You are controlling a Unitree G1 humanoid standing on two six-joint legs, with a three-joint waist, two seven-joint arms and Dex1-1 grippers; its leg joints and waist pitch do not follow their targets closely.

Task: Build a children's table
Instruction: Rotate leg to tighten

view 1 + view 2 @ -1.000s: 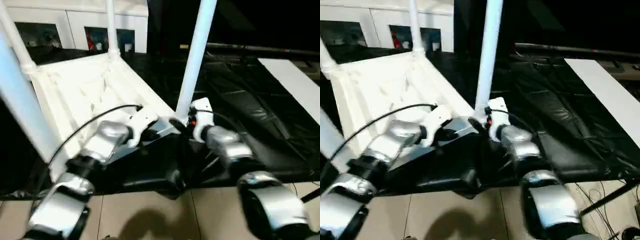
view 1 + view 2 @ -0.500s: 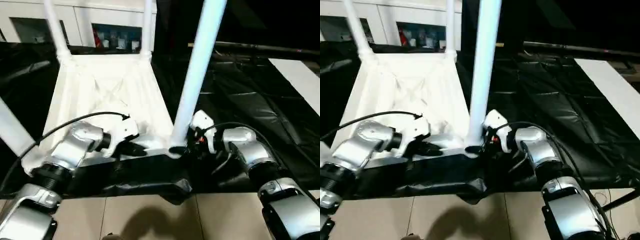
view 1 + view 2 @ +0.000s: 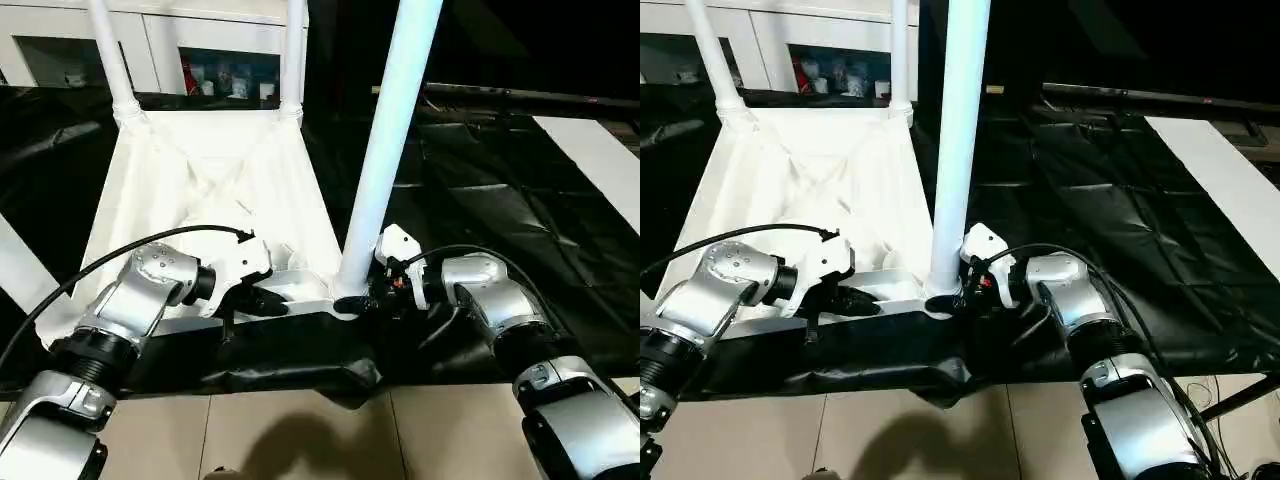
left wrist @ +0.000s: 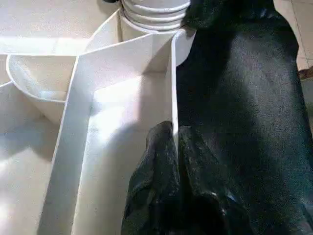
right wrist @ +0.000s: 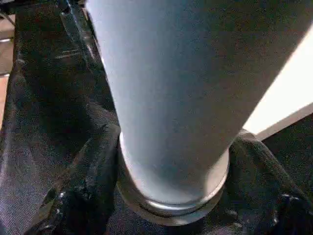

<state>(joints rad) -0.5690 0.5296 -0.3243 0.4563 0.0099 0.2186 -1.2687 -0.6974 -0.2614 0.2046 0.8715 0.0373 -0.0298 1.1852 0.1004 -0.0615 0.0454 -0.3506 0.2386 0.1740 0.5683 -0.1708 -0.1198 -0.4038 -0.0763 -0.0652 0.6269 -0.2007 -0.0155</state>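
1. Head camera, left eye: the upside-down white plastic rectangular tabletop with the ribbed underside (image 3: pixel 210 200) lies on a table draped in black plastic sheeting (image 3: pixel 480 200). Two long white tapered tube legs (image 3: pixel 112 60) stand in its far corners at about 11 and 12 o'clock, and a third leg (image 3: pixel 385 160) rises from the near corner socket at centre. Compared with a second ago, the tabletop has swung from a skewed lie to square with the robot, and both silver forearms now splay outward.

2. Head camera, right eye: the right gripper (image 3: pixel 958 290) sits at the foot of the near leg (image 3: pixel 955 150), at 3 o'clock of it, its black fingers either side of the base. The left gripper (image 3: pixel 855 300) reaches in from 9 o'clock along the tabletop's near rim.

3. Left wrist camera: the left gripper's fingers (image 4: pixel 156 196) are pressed together, pinching the thin white rim wall (image 4: pixel 172 98) of the tabletop, with the round corner socket (image 4: pixel 151 14) just beyond.

4. Right wrist camera: the leg (image 5: pixel 166 88) stands in its socket collar (image 5: pixel 171 205) between two spread black fingers (image 5: pixel 83 191); whether they press on it cannot be told. The leg looks seated, suggesting this corner is nearly finished.
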